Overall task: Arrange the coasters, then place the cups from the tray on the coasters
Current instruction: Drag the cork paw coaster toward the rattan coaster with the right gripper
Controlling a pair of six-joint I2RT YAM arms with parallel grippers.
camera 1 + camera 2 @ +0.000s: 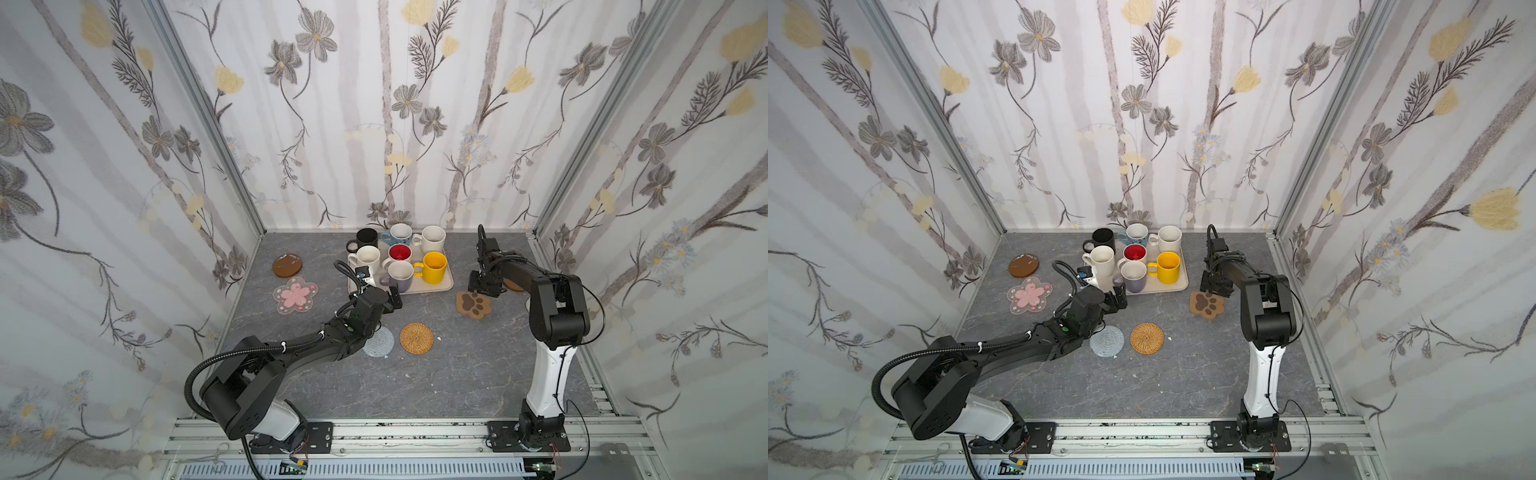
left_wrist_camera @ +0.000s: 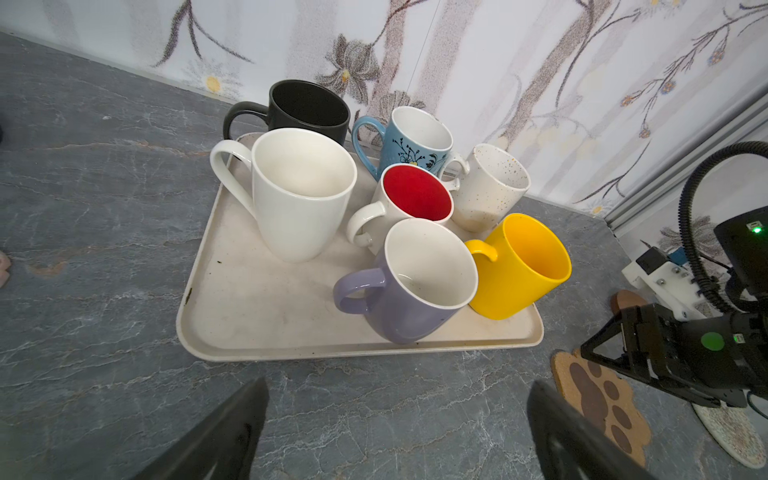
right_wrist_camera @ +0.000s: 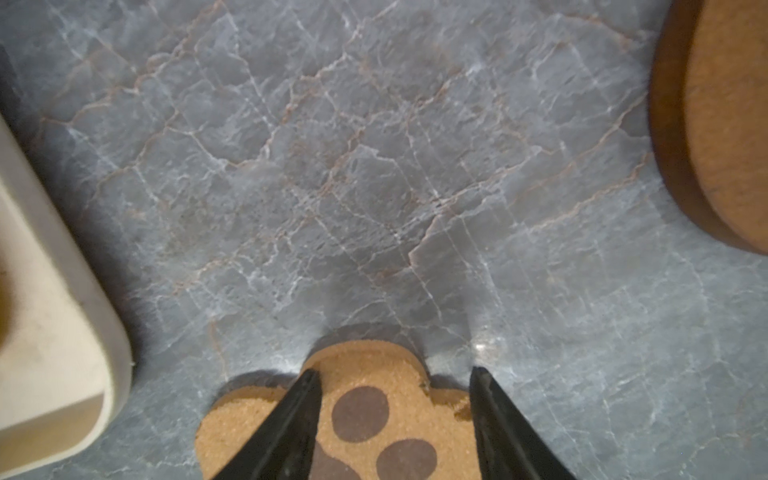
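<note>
My right fingers (image 3: 282, 432) sit spread over the tan paw coaster (image 3: 399, 374) with dark brown spots; my left fingers (image 2: 224, 436) are spread wide.

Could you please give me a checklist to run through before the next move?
1. Left tool open: ok.
2. Right tool open over the paw coaster: ok.
3. Lavender mug upright on the tray, nearest the left tool: ok.
4. Rattan coaster bare: ok.
5. White woven coaster clear of the paw coaster: ok.
</note>
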